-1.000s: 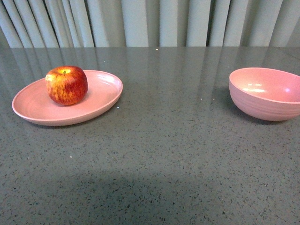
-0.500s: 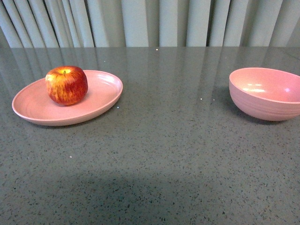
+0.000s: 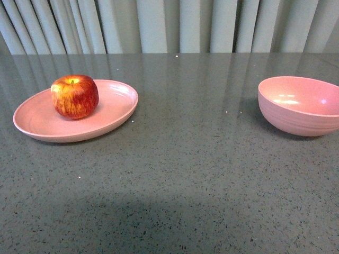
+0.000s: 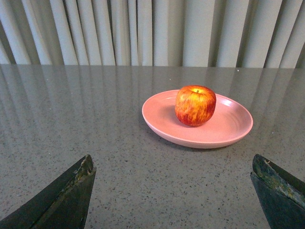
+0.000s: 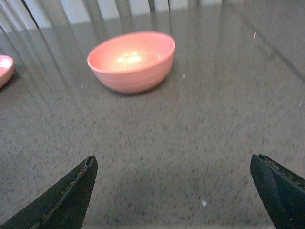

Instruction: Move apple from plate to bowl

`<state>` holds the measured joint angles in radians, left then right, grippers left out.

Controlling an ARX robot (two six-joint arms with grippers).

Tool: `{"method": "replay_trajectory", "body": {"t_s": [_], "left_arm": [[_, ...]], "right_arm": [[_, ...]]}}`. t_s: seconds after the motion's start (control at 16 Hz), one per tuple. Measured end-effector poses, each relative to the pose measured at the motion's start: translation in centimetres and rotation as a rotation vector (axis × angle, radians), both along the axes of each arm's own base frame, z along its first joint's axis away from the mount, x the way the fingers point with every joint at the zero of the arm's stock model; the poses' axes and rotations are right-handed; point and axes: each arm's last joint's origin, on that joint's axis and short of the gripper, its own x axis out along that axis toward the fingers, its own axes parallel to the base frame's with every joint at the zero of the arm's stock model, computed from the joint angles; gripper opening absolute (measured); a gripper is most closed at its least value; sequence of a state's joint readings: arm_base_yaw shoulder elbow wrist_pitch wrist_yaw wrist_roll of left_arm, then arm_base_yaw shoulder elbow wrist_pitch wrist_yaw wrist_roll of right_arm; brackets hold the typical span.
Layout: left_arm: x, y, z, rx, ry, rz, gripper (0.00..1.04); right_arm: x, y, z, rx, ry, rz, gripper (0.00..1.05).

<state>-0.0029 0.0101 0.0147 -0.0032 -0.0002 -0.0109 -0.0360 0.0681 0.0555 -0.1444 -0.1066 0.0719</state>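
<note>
A red apple (image 3: 74,96) with yellow streaks rests on the shallow pink plate (image 3: 37,125) at the left of the grey table. The deep pink bowl (image 3: 300,106) stands empty at the right. Neither arm shows in the front view. In the left wrist view the apple (image 4: 195,105) sits on the plate (image 4: 228,133) ahead of my open left gripper (image 4: 172,164), whose jaws stand wide apart with only table between them. In the right wrist view the bowl (image 5: 132,60) lies ahead of my open right gripper (image 5: 173,163), also with nothing between its jaws.
The speckled grey table (image 3: 180,159) stretches between plate and bowl. Pale curtains (image 3: 169,24) hang behind its far edge. An edge of the plate (image 5: 4,69) shows in the right wrist view.
The front view has shifted by a pixel or two; apple, plate and bowl stay in their places.
</note>
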Motion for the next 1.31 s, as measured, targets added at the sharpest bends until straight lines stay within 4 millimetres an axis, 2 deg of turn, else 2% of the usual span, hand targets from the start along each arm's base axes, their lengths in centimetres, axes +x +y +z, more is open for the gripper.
{"method": "replay_trajectory", "body": {"t_s": [0.06, 0.12, 0.25, 0.38, 0.56, 0.69, 0.75, 0.81, 0.94, 1.06, 1.31], "left_arm": [[0.0, 0.0, 0.0, 0.0, -0.001, 0.0, 0.98], [0.0, 0.0, 0.0, 0.0, 0.0, 0.0, 0.98], [0.0, 0.0, 0.0, 0.0, 0.0, 0.0, 0.98], [0.0, 0.0, 0.0, 0.0, 0.0, 0.0, 0.98], [0.0, 0.0, 0.0, 0.0, 0.0, 0.0, 0.98], [0.0, 0.0, 0.0, 0.0, 0.0, 0.0, 0.98], [0.0, 0.0, 0.0, 0.0, 0.0, 0.0, 0.98], [0.0, 0.0, 0.0, 0.0, 0.0, 0.0, 0.98], [0.0, 0.0, 0.0, 0.0, 0.0, 0.0, 0.98], [0.0, 0.0, 0.0, 0.0, 0.0, 0.0, 0.98], [0.0, 0.0, 0.0, 0.0, 0.0, 0.0, 0.98]], "right_arm": [[0.2, 0.1, 0.1, 0.059, 0.075, 0.012, 0.98], [0.2, 0.1, 0.7, 0.094, 0.057, 0.024, 0.98], [0.8, -0.1, 4.1, 0.108, -0.054, 0.034, 0.98], [2.5, -0.3, 6.5, 0.105, -0.093, 0.053, 0.98], [7.3, -0.6, 11.2, 0.07, -0.151, 0.07, 0.98], [10.6, -0.8, 12.8, 0.059, -0.111, 0.07, 0.98], [14.0, -0.7, 13.1, 0.055, -0.021, 0.076, 0.98], [16.6, -0.5, 13.0, 0.049, 0.049, 0.074, 0.98], [20.3, -0.3, 12.4, 0.04, 0.154, 0.051, 0.98], [23.2, 0.0, 10.2, 0.02, 0.271, 0.018, 0.98], [25.2, 0.2, 7.2, -0.005, 0.388, -0.007, 0.98]]}}
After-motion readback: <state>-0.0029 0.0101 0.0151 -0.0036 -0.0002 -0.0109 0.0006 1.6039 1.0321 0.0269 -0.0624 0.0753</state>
